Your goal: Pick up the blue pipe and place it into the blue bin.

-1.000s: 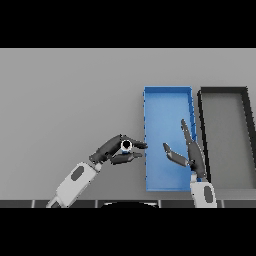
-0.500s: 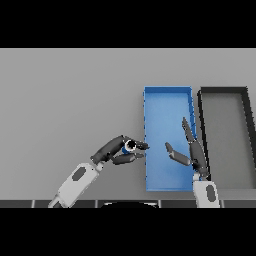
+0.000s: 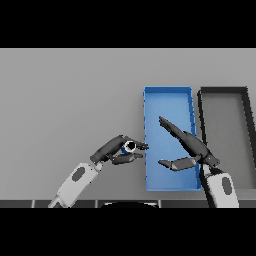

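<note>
The blue pipe (image 3: 130, 147) shows end-on as a small ring with a white rim, pinched between the fingers and thumb of my left hand (image 3: 116, 150). That hand hovers just left of the blue bin's (image 3: 168, 93) left wall. Over the bin's lower half my right hand (image 3: 189, 146) hangs open, fingers stretched toward the upper left, thumb pointing left. The bin is a long blue tray lying right of the table's centre, and nothing shows inside it.
A black bin (image 3: 223, 92) of similar size lies directly right of the blue one, their walls nearly touching. Grey tabletop stretches to the left and far side.
My left hand has carried the pipe slightly right, closer to the blue bin's left wall. The right hand has swung its fingers left over the bin.
</note>
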